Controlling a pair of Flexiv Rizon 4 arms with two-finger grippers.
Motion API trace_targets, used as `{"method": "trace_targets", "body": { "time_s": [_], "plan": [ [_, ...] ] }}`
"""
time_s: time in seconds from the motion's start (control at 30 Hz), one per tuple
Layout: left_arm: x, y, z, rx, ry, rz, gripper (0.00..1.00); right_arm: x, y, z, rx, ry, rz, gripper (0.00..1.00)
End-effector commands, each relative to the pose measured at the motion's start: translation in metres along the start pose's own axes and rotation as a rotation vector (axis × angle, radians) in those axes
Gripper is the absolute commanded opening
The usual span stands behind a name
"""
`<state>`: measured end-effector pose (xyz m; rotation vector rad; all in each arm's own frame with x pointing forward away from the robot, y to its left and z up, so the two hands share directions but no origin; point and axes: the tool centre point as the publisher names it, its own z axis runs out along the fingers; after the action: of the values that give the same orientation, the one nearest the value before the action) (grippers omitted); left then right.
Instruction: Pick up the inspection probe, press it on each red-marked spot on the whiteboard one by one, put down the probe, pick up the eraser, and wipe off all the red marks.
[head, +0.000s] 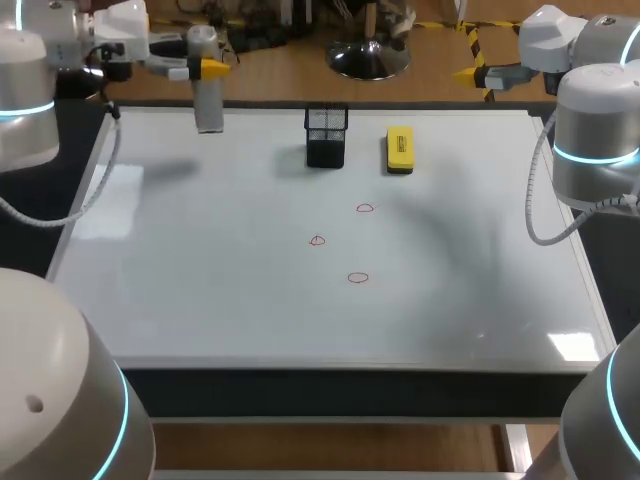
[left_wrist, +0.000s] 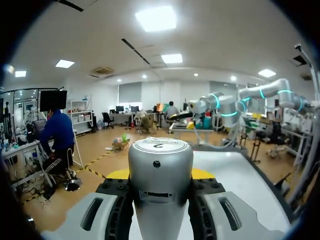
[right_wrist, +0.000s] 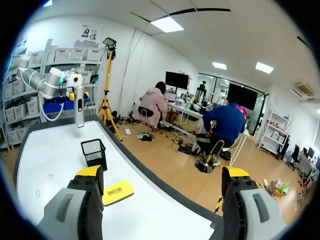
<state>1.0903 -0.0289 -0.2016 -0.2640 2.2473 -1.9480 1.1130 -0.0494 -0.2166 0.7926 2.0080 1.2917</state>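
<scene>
Our left gripper (left_wrist: 161, 174) clamps the probe (head: 207, 100) upright above the whiteboard's (head: 200, 290) far left corner. Our right gripper (right_wrist: 162, 172), fingers spread wide, hangs past the far right edge. Broad bare board surrounds three red marks (head: 317, 240) mid-board. The eraser (head: 399, 150) lies near the holder (head: 326, 138) by the far edge.

Label atop probe (left_wrist: 160, 167), perhaps a "2", eraser (right_wrist: 118, 192) print illegible

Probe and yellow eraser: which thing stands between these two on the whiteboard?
The black mesh holder stands between the probe, held in the left gripper, and the eraser; the head view shows this.
</scene>
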Motion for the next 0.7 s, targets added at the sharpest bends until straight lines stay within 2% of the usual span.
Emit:
{"method": "trace_targets", "body": {
  "time_s": [0.03, 0.27, 0.7],
  "plan": [
    [0.007, 0.005, -0.007, 0.005, -0.026, 0.001, 0.00, 0.000, 0.000, 0.000, 0.000, 0.001, 0.000, 1.00],
    [0.007, 0.013, -0.019, -0.002, -0.040, 0.008, 0.00, 0.000, 0.000, 0.000, 0.000, 0.001, 0.000, 1.00],
    [0.007, 0.013, -0.019, -0.002, -0.040, 0.008, 0.00, 0.000, 0.000, 0.000, 0.000, 0.001, 0.000, 1.00]
  ]
}}
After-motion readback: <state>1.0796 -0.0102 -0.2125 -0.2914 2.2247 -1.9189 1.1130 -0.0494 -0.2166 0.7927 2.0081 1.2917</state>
